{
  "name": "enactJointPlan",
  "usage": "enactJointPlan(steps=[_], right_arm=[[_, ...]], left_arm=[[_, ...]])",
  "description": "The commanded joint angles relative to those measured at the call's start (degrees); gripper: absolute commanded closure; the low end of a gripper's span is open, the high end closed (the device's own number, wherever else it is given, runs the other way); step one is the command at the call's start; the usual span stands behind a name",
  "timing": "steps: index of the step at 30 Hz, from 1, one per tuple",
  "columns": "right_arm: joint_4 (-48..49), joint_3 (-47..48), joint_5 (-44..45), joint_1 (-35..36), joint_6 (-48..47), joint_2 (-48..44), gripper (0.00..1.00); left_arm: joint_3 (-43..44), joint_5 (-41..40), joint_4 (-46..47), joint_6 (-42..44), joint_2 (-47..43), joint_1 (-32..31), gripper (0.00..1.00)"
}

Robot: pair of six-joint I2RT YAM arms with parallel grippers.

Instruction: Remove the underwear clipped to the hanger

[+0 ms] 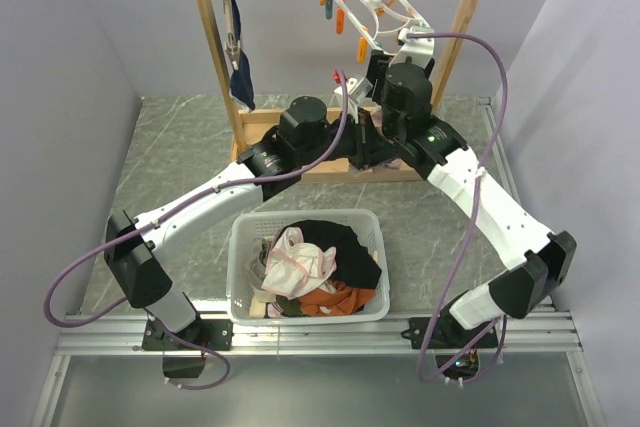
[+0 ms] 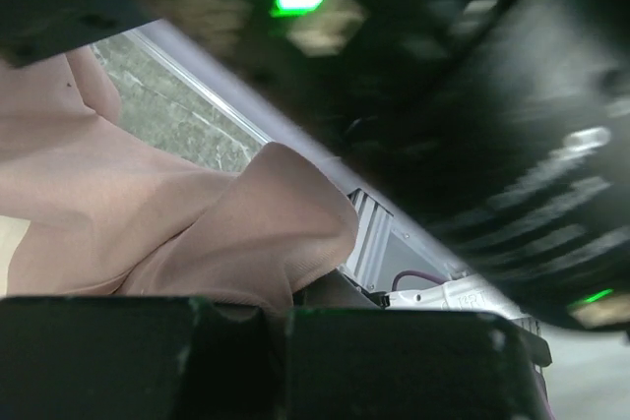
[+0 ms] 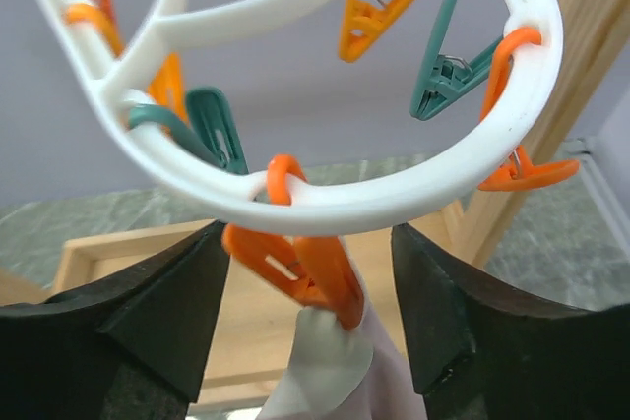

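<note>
Right tool (image 3: 305,243) open, astride the orange peg (image 3: 313,282) under the white ring hanger (image 3: 394,199). Left tool (image 2: 285,341) clamped on pale pink-beige underwear (image 2: 197,233). Pinch peg open before tugging.

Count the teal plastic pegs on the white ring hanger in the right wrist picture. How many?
2. One teal plastic peg hangs at the left of the white plastic ring hanger, the other at the right. More may hang outside this view.
</note>
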Motion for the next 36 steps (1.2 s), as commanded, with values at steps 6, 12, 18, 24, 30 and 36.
enactJointPlan(steps=[6,12,18,24,30,36], right_arm=[[2.99,5.52,12.92,1.11,0.09,3.29,0.61],[3.78,5.43,9.94,1.2,-0.87,2.41,0.98],[0.98,6.84,5.64,1.12,-0.09,2.06,0.49],[-1.05,7.1,3.08,-0.02,3.43,-0.4,0.28],[-4.3,9.3,0.09,-1.43,5.97,-0.93,0.23],[-6.5,9.21,-4.3,-2.58,7.56,-1.28,0.23]], left_arm=[[2.2,-0.75,1.94,1.08,-1.0,-0.39,0.99],[1.32,-1.46,1.59,1.34,-1.61,-0.39,0.99],[-0.08,-3.21,0.02,2.66,-3.1,-0.3,0.99],[-2.63,-5.32,-1.58,4.07,-6.27,0.4,0.99],[-6.85,-4.98,-2.28,3.98,-9.52,1.54,0.99],[-7.82,-5.24,-1.49,3.28,-10.4,1.63,0.99]])
